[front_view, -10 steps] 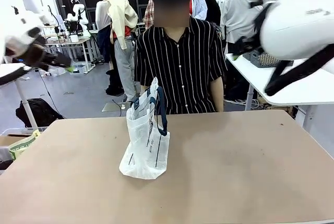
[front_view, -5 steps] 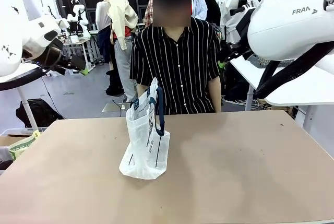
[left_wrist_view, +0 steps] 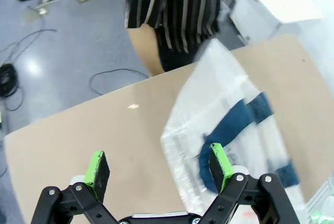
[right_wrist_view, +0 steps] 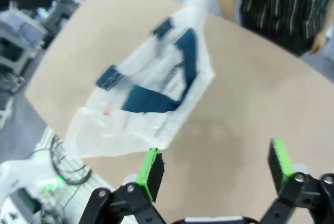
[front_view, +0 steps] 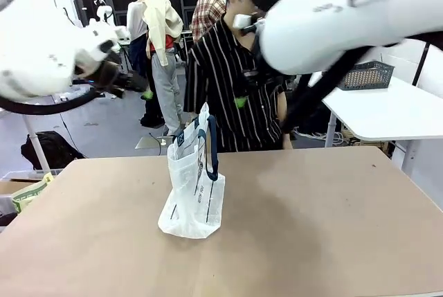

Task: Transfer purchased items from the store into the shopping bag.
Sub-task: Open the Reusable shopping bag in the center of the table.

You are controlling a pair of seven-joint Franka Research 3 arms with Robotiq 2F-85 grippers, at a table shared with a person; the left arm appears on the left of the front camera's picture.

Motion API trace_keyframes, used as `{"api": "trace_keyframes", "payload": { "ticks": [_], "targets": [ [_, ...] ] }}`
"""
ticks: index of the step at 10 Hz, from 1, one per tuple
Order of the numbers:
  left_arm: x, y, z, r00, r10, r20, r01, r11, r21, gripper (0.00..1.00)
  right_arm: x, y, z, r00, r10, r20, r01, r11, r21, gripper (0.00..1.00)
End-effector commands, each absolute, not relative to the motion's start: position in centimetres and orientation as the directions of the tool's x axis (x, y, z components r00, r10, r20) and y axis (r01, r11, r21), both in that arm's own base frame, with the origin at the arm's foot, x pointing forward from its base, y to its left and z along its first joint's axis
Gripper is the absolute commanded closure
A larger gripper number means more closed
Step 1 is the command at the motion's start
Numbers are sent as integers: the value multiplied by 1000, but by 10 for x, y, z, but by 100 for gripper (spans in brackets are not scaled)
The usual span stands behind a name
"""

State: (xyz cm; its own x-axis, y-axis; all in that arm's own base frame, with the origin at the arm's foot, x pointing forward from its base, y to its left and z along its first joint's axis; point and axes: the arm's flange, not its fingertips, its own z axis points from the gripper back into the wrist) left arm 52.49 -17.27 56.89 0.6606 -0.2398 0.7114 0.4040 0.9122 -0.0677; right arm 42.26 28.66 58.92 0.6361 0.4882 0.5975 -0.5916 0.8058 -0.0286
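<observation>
1. Shopping bag (front_view: 194,186) stands upright near the middle of the table (front_view: 325,228), dark handles up, before a person (front_view: 232,96).
2. Left gripper (left_wrist_view: 158,164) hangs above it, fingers spread, empty.
3. Right gripper (right_wrist_view: 215,167) likewise: spread, empty.

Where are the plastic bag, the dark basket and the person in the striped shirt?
shopping bag (front_view: 190,207), front view, on its white lower body.
dark grey lattice basket (front_view: 368,74), front view, on its side wall.
person (front_view: 216,88), front view, on the striped shirt's chest.
</observation>
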Motion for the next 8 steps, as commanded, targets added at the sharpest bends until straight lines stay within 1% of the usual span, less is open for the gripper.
{"api": "trace_keyframes", "payload": {
  "ticks": [1,2,3,4,5,6,7,8],
  "targets": [
    [570,-195,576,682,-299,668,488,866,-111,0,448,312,590,674,508,536,-627,777,51,0],
    [525,-173,569,661,-240,711,404,912,-68,0,423,287,589,636,488,597,-592,806,-29,0],
    [525,-173,569,661,-240,711,404,912,-68,0,423,287,589,636,488,597,-592,806,-29,0],
    [525,-173,569,661,-240,711,404,912,-68,0,433,318,584,650,504,569,-620,784,14,0],
    [545,-197,565,670,-257,696,438,895,-91,0,435,329,590,668,512,540,-604,797,-8,0],
    [553,-214,563,685,-276,675,447,890,-90,0,438,355,587,693,518,501,-590,807,-17,0],
    [554,-227,564,734,-263,626,438,888,-141,0,436,375,581,712,512,481,-591,807,15,0],
    [562,-241,565,737,-290,611,462,875,-142,0,443,388,574,730,515,450,-579,815,6,0]
  ]
}}
